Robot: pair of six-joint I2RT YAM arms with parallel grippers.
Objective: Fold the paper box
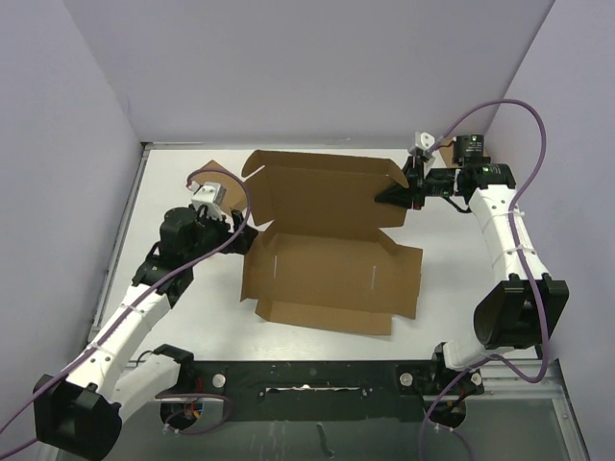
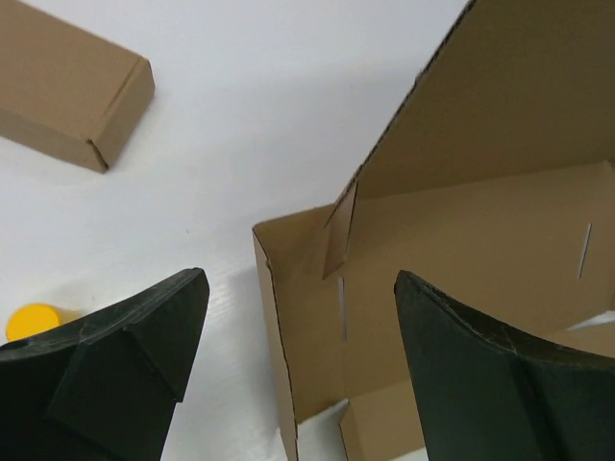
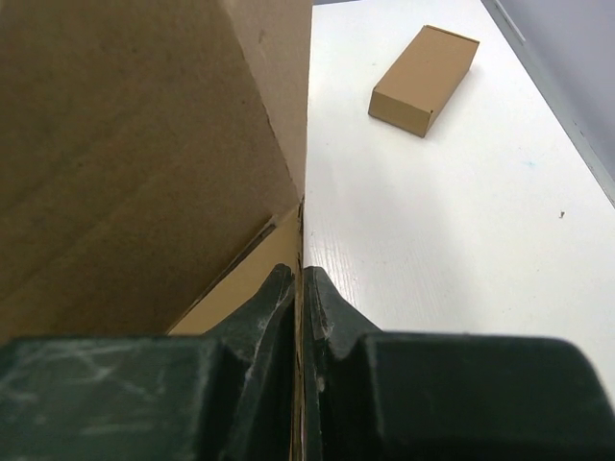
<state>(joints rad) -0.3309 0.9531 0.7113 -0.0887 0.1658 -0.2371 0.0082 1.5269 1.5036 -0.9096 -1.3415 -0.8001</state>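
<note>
Paper box point(image 1: 332, 245): right gripper point(image 3: 299, 274) is clamped on its flap at 2 o'clock; left gripper point(image 2: 300, 283), fingers apart, at 9 o'clock.

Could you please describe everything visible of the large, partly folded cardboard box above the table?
The paper box is a plain brown corrugated die-cut sheet, partly folded. Its wide base panel, with two thin slits, is held up above the white table; the rear panel and side flaps stand raised. The right end effector is shut on its right flap edge; the left end effector hangs open by its left corner, apparently clear of it.
</note>
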